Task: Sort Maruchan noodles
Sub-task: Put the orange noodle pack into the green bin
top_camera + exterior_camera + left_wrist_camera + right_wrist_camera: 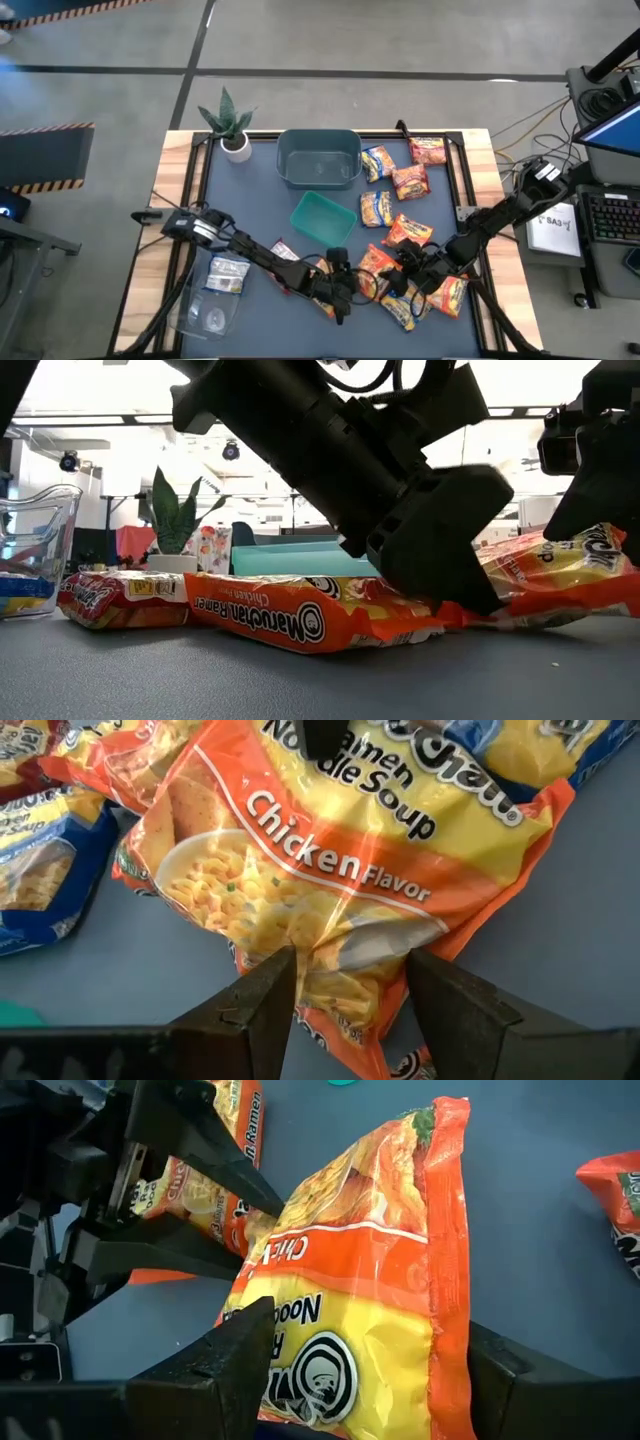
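Fingers on my left gripper point(345, 1005) straddle the bottom edge of an orange chicken-flavour packet point(330, 870), not yet closed on the crinkled plastic. On the right, my right gripper point(365, 1380) has its fingers clamped either side of what I take to be the same packet, low at the bench point(250, 330) front. Sorting looks barely begun: I see the grey tub point(318, 158) and green tray point(323, 217) both empty, with the other noodle packets point(400, 185) scattered loose over the right half. Nearly all remain to place.
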`<state>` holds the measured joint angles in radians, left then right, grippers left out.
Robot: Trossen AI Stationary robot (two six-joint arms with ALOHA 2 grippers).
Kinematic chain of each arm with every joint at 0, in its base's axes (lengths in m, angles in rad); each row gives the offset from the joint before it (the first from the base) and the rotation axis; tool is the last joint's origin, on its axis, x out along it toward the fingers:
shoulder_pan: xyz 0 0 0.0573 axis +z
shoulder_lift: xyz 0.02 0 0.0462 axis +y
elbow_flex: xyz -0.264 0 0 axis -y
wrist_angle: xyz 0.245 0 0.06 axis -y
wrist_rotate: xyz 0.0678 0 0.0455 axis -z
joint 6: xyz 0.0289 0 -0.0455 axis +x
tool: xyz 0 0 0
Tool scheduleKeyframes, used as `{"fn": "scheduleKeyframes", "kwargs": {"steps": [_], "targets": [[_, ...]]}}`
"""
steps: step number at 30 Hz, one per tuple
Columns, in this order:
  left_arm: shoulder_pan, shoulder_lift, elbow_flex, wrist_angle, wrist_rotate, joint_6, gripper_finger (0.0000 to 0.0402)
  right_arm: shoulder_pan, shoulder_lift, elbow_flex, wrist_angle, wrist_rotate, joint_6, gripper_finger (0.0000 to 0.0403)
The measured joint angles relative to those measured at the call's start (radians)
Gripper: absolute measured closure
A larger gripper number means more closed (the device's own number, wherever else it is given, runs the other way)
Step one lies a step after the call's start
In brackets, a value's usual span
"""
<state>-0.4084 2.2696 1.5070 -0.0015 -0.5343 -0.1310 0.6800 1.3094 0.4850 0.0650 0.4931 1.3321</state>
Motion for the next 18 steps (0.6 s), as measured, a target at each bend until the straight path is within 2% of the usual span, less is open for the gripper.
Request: {"fn": "scheduleKeyframes", "kwargs": {"steps": [10, 18], "targets": [[-0.001, -0.003, 0.000, 0.001, -0.002, 0.012, 0.0228, 0.000, -0.001, 0.002, 0.005, 0.006, 0.009, 0.0248], [-0.001, -0.044, 0.001, -0.031, -0.009, 0.057, 0.0228, 0.000, -0.020, 0.002, 0.002, 0.005, -0.045, 0.0254]]}}
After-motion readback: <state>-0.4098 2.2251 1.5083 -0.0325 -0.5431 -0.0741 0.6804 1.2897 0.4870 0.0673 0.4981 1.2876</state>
